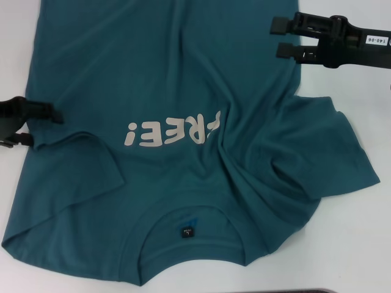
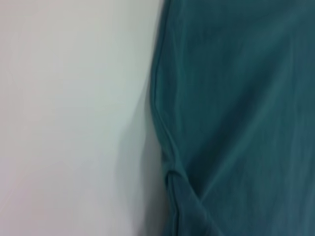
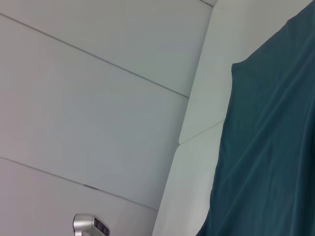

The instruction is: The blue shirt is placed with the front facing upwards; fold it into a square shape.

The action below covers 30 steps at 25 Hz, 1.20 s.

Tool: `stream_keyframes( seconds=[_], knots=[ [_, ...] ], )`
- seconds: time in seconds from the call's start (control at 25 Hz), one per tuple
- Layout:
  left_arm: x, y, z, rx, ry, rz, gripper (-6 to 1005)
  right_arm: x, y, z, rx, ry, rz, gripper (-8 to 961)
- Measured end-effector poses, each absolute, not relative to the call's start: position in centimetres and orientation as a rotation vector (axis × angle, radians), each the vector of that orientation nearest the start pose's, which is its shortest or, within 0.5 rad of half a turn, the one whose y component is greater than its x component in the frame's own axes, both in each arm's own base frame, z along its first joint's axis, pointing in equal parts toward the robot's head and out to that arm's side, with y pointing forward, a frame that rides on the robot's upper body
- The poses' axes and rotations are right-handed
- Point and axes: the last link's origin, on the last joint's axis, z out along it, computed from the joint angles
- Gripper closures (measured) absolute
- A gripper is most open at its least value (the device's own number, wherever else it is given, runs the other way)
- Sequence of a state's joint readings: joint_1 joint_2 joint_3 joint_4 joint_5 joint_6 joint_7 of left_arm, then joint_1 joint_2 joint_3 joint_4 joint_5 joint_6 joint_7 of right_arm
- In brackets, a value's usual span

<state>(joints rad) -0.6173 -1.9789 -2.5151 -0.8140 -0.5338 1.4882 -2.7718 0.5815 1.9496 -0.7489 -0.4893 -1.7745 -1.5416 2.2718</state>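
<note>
The blue shirt (image 1: 165, 91) lies rumpled, unfolded. The left end effector (image 1: 46, 125) touches its edge, grip unclear; the right end effector (image 1: 282, 38) hovers wide. Next probably comes gripping a side.

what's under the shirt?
White table shows around the blue shirt; whatever lies beneath it is covered. On the robot's right a fold hides the print's first letter. Left gripper touches its edge.

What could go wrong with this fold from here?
1. The blue shirt is bunched into deep wrinkles beside the lettering; folding now would likely lock them in and skew the square.
2. The right gripper is open at the shirt's side edge, the left gripper at the opposite edge; uneven grasps could drag it askew.
</note>
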Motion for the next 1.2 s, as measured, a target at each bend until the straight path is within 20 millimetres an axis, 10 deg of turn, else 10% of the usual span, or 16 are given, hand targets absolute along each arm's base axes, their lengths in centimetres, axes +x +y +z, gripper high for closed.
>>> stream_keyframes(
  seconds=[0.44, 1.2],
  knots=[
    [-26.0, 35.8, 5.7, 2.277, 2.206, 0.491, 95, 26.0, 35.5, 3.6, -2.265, 1.873, 1.06, 38],
    [-32.6, 35.0, 7.1, 2.286, 2.61, 0.245, 94, 26.1, 35.5, 3.6, -2.267, 1.875, 1.056, 38]
  ],
)
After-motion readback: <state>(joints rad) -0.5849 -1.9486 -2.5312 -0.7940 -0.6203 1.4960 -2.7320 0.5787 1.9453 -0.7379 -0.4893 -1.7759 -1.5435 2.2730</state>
